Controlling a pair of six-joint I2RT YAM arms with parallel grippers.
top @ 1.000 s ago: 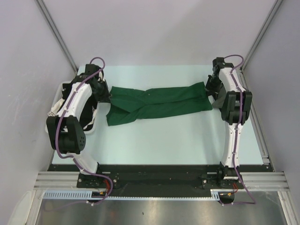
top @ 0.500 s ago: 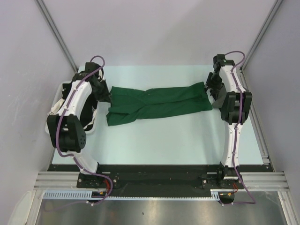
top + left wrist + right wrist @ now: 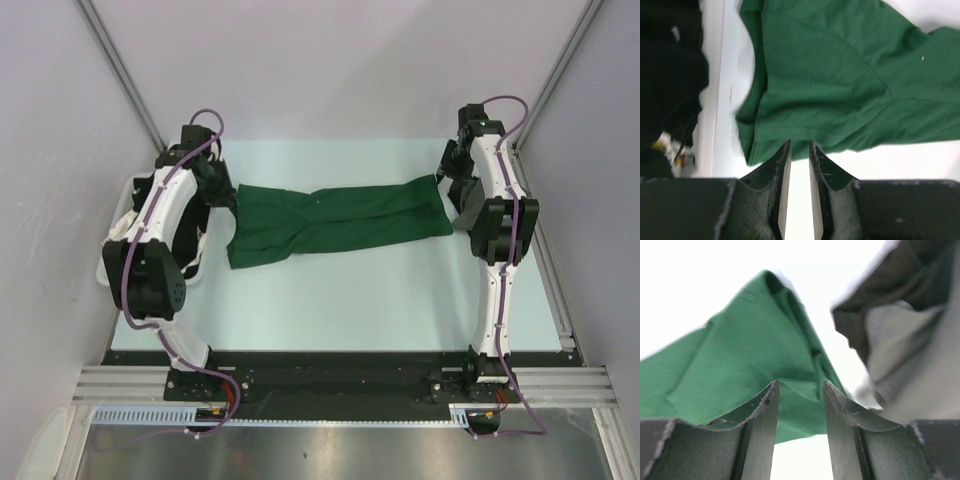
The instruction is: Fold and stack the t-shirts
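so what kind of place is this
Probably a robot lab test cell: left arm and right arm bolted at the edge of a pale table, bare grey walls, one green t-shirt laid out.

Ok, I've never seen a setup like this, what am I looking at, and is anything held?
Two robot arms with two-finger grippers stand at the edge of a table. The wide picture is from a fixed camera above and behind them; the other two are from cameras on the wrists, showing each arm's own fingers. A dark green t-shirt, folded into a long strip, lies across the table. The left gripper and the right gripper sit at its ends, both open, holding nothing. Grey cloth lies beside the right one.
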